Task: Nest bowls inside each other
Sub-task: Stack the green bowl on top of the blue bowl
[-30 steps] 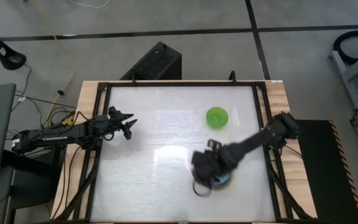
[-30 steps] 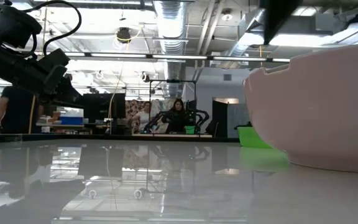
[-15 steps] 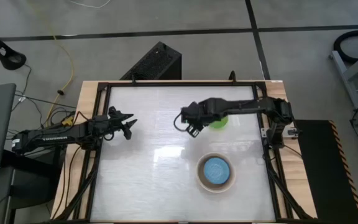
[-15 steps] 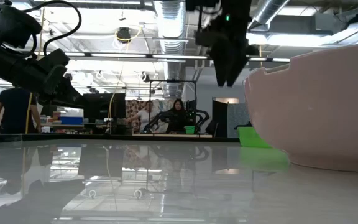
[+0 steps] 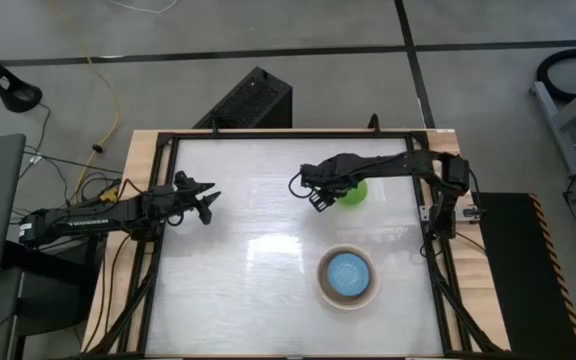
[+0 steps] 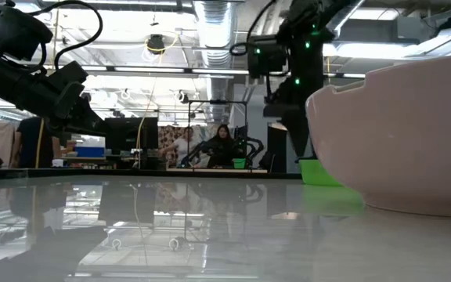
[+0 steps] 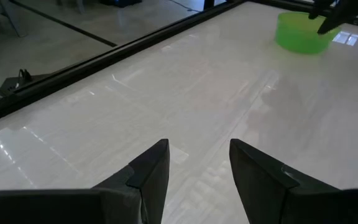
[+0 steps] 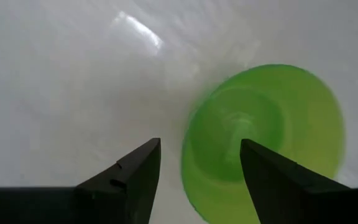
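Note:
A bright-green bowl (image 5: 356, 190) stands upright on its base on the white table, toward the far right. My right gripper (image 5: 315, 199) hangs open just above the bowl's left rim (image 8: 188, 143), pointing steeply down and touching nothing. Near the front right, a light-blue bowl (image 5: 348, 275) sits inside a cream bowl (image 5: 320, 283), which fills the right of the low view (image 6: 398, 133). My left gripper (image 5: 206, 202) waits open at the table's left, its fingers (image 7: 151, 171) apart over bare table.
A black frame (image 5: 268, 133) runs around the white table top. Bare table lies between the two arms and in front of the left gripper. A black box (image 5: 248, 100) stands on the floor beyond the far edge. People show in the room behind (image 6: 224, 145).
My right gripper has swung from over the stacked bowls at the near right toward the far edge, and has come down over the green bowl's left side. The cream bowl with the blue one inside stays in place and now lies uncovered.

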